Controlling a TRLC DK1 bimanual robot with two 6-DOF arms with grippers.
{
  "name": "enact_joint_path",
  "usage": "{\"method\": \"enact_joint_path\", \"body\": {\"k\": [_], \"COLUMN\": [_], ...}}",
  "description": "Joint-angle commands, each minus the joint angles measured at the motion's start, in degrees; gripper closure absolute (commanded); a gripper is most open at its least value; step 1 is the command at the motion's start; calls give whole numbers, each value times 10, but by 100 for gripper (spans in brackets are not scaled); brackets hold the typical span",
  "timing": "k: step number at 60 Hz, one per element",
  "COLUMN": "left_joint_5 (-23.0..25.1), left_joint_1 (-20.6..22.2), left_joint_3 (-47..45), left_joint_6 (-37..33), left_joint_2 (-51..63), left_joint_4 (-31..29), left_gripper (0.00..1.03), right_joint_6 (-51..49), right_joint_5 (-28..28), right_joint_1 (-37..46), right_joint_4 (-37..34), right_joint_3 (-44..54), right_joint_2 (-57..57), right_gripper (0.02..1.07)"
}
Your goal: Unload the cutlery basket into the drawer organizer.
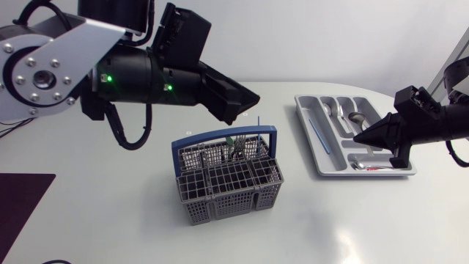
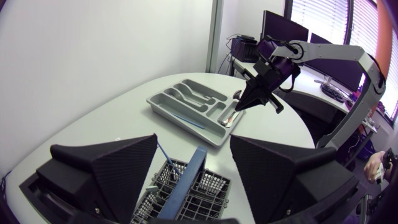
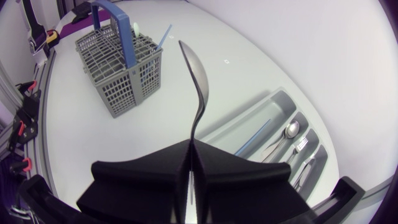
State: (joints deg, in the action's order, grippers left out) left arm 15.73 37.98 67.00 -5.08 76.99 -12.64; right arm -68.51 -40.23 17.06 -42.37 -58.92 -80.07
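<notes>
Grey mesh plastic cutlery basket with blue handle [image 1: 229, 180]: one, lower centre of the head view, a few utensils inside. Grey compartmented drawer organizer [image 1: 327, 163]: one, right of centre, holding perhaps five pieces. Left gripper [image 1: 240, 107]: fingers spread above the basket. Right gripper [image 3: 191, 144]: over the organizer, pinching one silver metal spoon [image 3: 198, 81], plain only from its wrist camera.

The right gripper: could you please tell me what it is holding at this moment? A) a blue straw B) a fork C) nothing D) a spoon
D: in the right wrist view the right gripper is shut on the handle of a spoon, whose bowl sticks out ahead of it.
</notes>
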Motion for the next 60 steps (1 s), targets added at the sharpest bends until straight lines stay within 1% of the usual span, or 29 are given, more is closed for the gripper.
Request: {"method": "enact_joint_path", "body": {"k": [1, 16, 30, 40, 45, 49, 51, 60], "left_joint_5": [-3, -3, -3, -3, -3, -3, -3, -3], "left_joint_1": [-4, -3, 1, 5, 5, 5, 5, 6], "left_joint_3": [-21, -31, -32, -31, -31, -31, -32, -34], "left_joint_6": [-16, -24, -30, -34, -34, -34, -35, -35], "left_joint_2": [-14, -21, -22, -25, -26, -26, -26, -26], "left_joint_4": [-5, -9, -13, -19, -20, -20, -20, -20], "left_gripper": [23, 23, 23, 23, 23, 23, 23, 23], "right_joint_6": [-66, -156, -217, -251, -265, -281, -284, -306], "right_joint_5": [5, 54, 103, 159, 183, 200, 212, 235], "right_joint_1": [17, 58, 79, 84, 84, 84, 83, 81], "right_joint_4": [-21, -29, -26, 9, 42, 49, 72, 106], "right_joint_3": [-25, -52, -81, -103, -105, -109, -105, -90], "right_joint_2": [-33, -91, -136, -179, -195, -206, -213, -223], "right_gripper": [101, 101, 101, 101, 101, 101, 101, 101]}}
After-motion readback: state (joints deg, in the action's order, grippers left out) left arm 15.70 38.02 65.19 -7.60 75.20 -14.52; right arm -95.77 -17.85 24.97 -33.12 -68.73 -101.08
